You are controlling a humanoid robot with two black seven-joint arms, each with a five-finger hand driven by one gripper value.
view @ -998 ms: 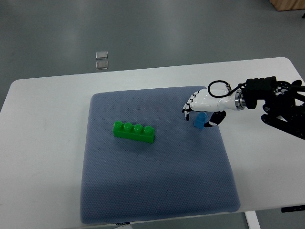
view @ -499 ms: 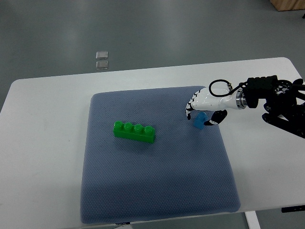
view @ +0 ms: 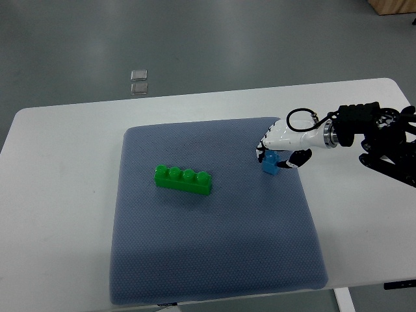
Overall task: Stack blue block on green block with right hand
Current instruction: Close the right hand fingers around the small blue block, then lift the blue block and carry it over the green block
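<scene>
Where its arm reaches in from the picture's right edge, the right hand [view: 281,144] is curled down over the blue block [view: 271,163], white fingers [view: 262,147] bent over the block's far and left sides and the dark thumb on its right, so the hand is closed in a grip on it. Only the lower part of the block shows below the palm; it looks slightly tilted, and whether its base still touches the cloth cannot be told from this view. Behind the hand a black cable loop [view: 299,119] arches over the wrist, and the black forearm [view: 380,138] runs off to the right over bare tabletop.

Under the hand lies a blue-grey mat [view: 214,260], the hand being over its right edge toward the far corner. Well to the hand's left, nearer the mat's middle, the green block [view: 182,180] lies flat with four studs up, its long side running left to right with a slight slant, well apart from the blue block and untouched.

Beneath the mat is a white table [view: 58,214] with rounded corners. Beyond the table's far edge is a grey floor [view: 214,45], and on it, far off to the hand's upper left, two small pale square objects [view: 139,81] sit one just behind the other. At the top right corner a bit of wooden furniture [view: 393,6] shows.
</scene>
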